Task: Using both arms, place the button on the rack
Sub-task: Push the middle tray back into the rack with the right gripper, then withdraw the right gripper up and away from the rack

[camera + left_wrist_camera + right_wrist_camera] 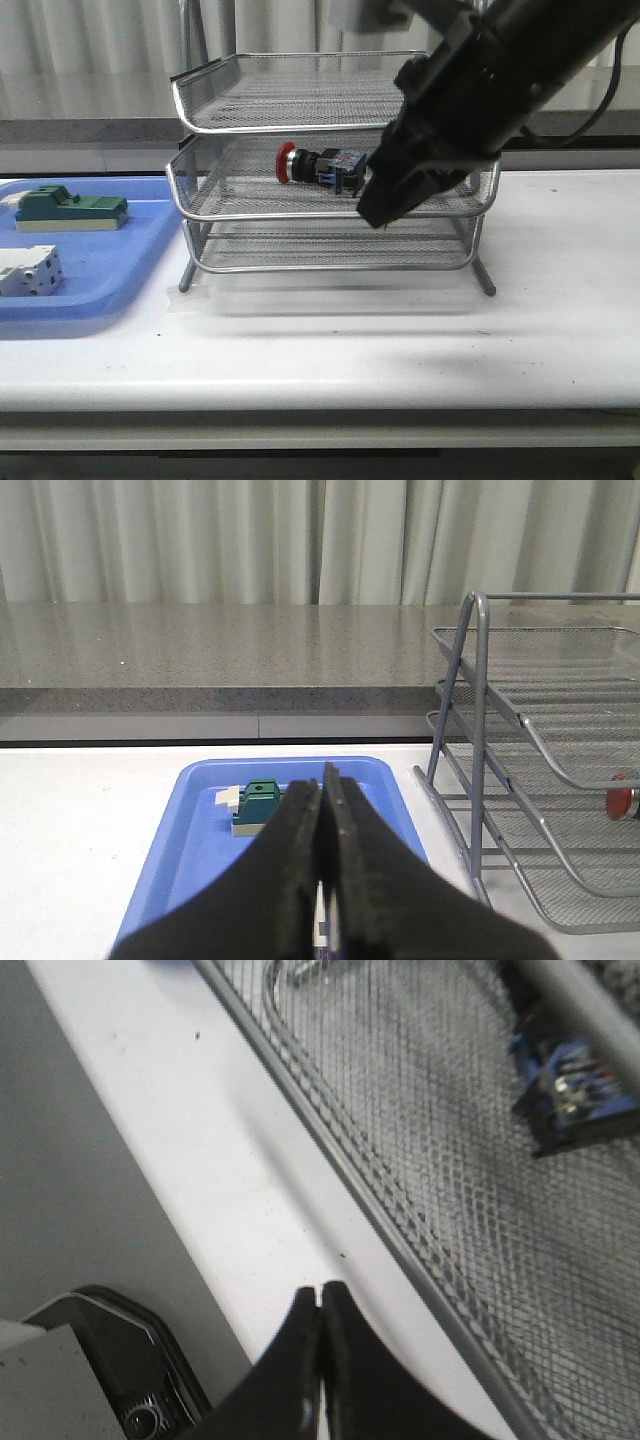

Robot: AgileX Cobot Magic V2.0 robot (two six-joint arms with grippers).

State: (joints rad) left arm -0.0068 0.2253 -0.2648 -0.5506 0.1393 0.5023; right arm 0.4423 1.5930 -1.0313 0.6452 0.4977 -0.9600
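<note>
The button point(318, 165) lies on its side in the middle tier of the silver wire rack point(300, 128), red head to the left and blue block to the right. My right gripper point(375, 215) is shut and empty, just in front of the middle tier's front rim, to the right of the button. In the right wrist view its tips point(320, 1295) hang over the white table beside the rack mesh point(450, 1160), with the button's blue block point(575, 1090) beyond. My left gripper point(322, 780) is shut and empty held level, short of the blue tray and higher than it. The rack's post point(480, 730) and the button's red head point(622, 800) show there too.
A flat blue tray point(100, 270) sits at the table's left with a green-topped block point(70, 208) and a white blocky component point(28, 272). The tray point(190, 830) and green block point(262, 802) show in the left wrist view. A grey counter and curtains stand behind.
</note>
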